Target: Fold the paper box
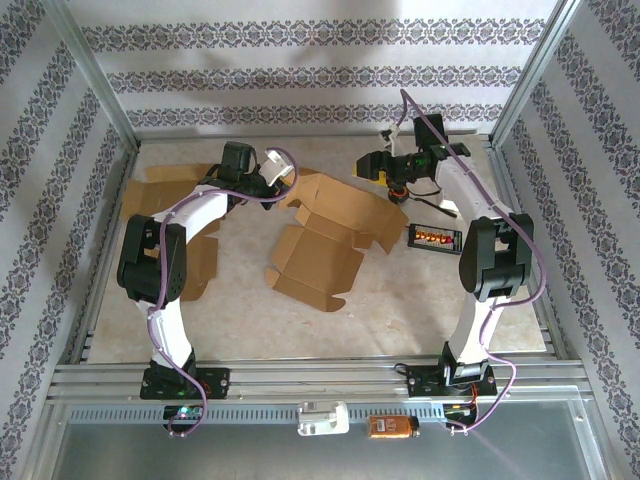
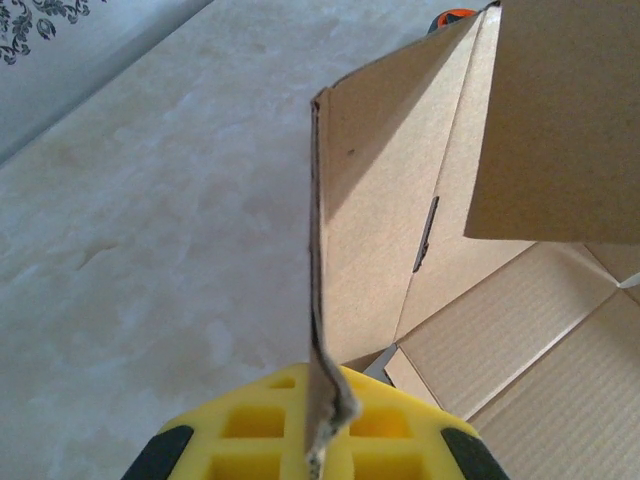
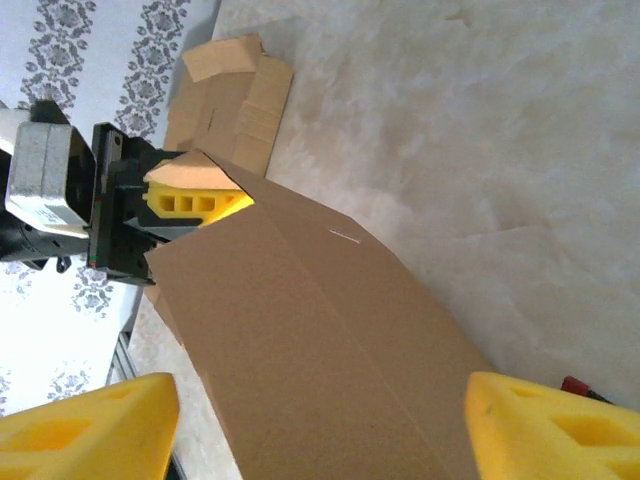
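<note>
Marbled tabletop (image 1: 420,310), wallpapered booth | paper box (image 1: 320,255) between both grippers, mostly flat | left gripper (image 2: 318,440) pinched shut on raised flap (image 2: 360,230) edge | right gripper (image 3: 320,425) wide open, panel (image 3: 320,320) between its fingers, ungripped | progress: early, most folds left

The bench (image 1: 400,315) lies bare on the near side of the paper box (image 1: 320,250), open to a passing claw. Left of the box, flat cardboard sheets (image 1: 200,265) cover the surface. Just right of it sits a small black tray (image 1: 433,238). At its far side, the left claw (image 1: 278,182) and right claw (image 1: 398,190) crowd the raised flaps.
</note>
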